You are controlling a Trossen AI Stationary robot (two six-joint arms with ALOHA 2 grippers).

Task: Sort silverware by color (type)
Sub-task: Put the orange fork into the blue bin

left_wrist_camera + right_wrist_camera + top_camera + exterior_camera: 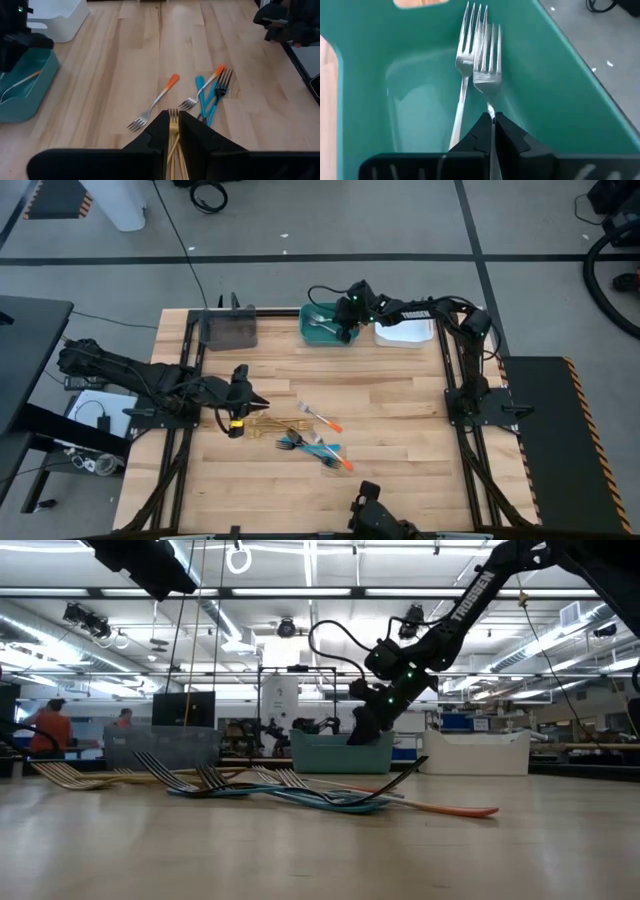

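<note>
My right gripper [492, 116] reaches down into the teal bin [312, 328] at the table's far edge, shut on a silver fork [487, 75]. A second silver fork [468, 55] lies beside it on the bin's floor. My left gripper [260, 400] hangs well above the table's left middle, its fingers a narrow gap apart and holding nothing. Through that gap I see gold forks [173, 116] lying on the wood. Orange-handled forks [156, 102], blue-handled ones [204, 97] and a dark fork [223, 81] lie mid-table. My right gripper pinches the silver fork's handle [491, 111] between its two fingertips. The fingers slant down into the bin and lie along the fork, whose tines point ahead past the fingertips. Its head sits over the other fork's head; whether it rests there I cannot tell.
A grey bin [230, 330] and a white bin [405, 332] flank the teal one along the far edge. Bare wood lies between the bins and the fork pile [320, 450]. People sit far behind the table [50, 725].
</note>
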